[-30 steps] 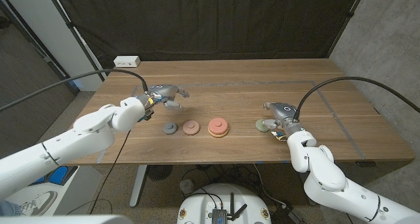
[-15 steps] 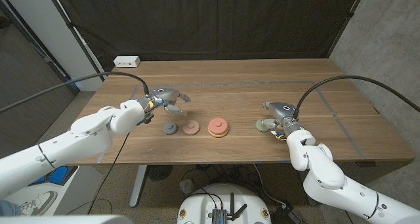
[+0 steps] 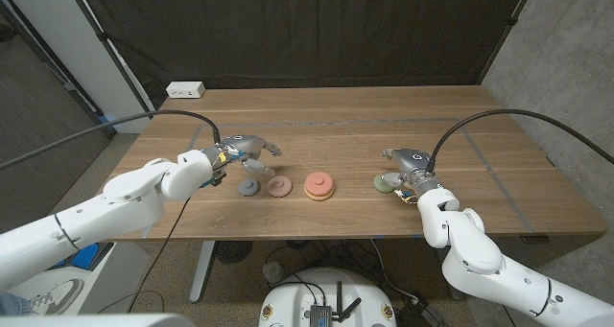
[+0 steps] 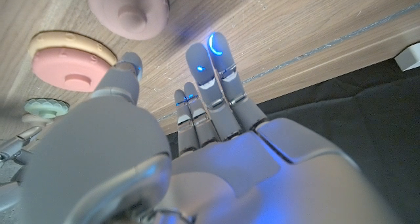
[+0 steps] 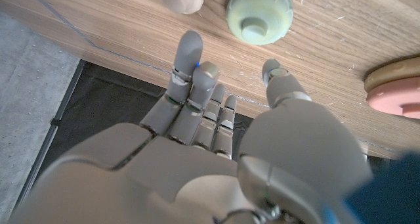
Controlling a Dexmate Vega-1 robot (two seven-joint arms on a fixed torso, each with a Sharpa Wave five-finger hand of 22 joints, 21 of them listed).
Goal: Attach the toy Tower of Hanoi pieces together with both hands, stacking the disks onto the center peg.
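The left hand hovers over the wooden table just beyond the row of toy pieces, holding nothing, its fingers straight and close together with the thumb set apart, as the left wrist view shows; in the head view it sits slightly to the far side of the grey disk and to the left of the brown-pink disk. The right hand is low over the table on the right side, also empty, its fingers extended and a little spread, the thumb standing off to one side; it is just beside the pale green disk, on that disk's right, and whether it touches the disk cannot be told. The five pieces lie in a line across the near middle of the table: from left to right the grey disk, the brown-pink disk just beside it, then the largest piece, a coral-pink disk on a tan base, and, set apart further right, the pale green disk and a pale beige-pink piece to its right. Each small disk has a raised knob in its middle, seen clearly on the green one in the right wrist view. At the far left corner of the table a white power strip rests at the edge, and a black curtain hangs behind
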